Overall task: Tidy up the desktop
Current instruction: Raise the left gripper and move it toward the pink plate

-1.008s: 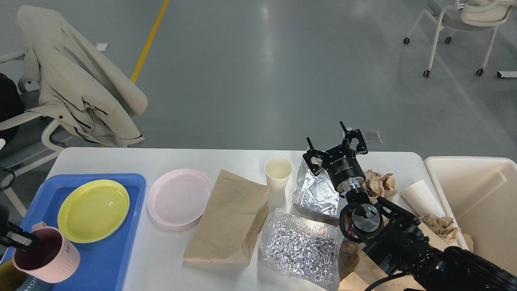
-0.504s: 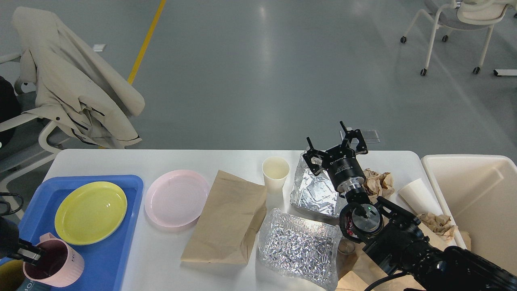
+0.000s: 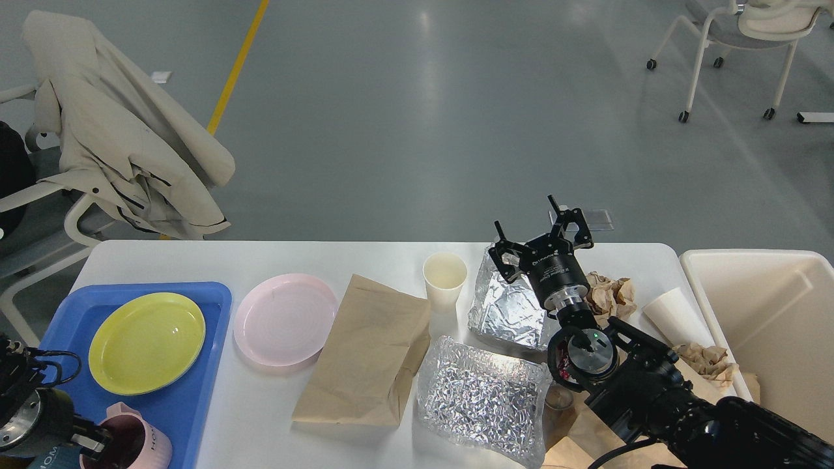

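Note:
The white desktop (image 3: 260, 257) carries dishes and litter. My left gripper (image 3: 96, 439) is at the bottom left, shut on the rim of a pink mug (image 3: 133, 446) over the near end of the blue tray (image 3: 195, 391). A yellow plate (image 3: 146, 342) lies in the tray. A pink plate (image 3: 283, 319) lies beside the tray. My right gripper (image 3: 537, 236) is open and empty, raised over the far edge of a foil container (image 3: 505, 309).
A brown paper bag (image 3: 365, 352), a paper cup (image 3: 445, 280), a crumpled foil sheet (image 3: 479, 397), crumpled brown paper (image 3: 609, 293), another wad (image 3: 707, 361) and a tipped paper cup (image 3: 671, 312) lie on the table. A cream bin (image 3: 769, 312) stands at the right.
My left gripper has carried the pink mug down and toward the near edge of the tray, partly out of view. The right arm has not moved.

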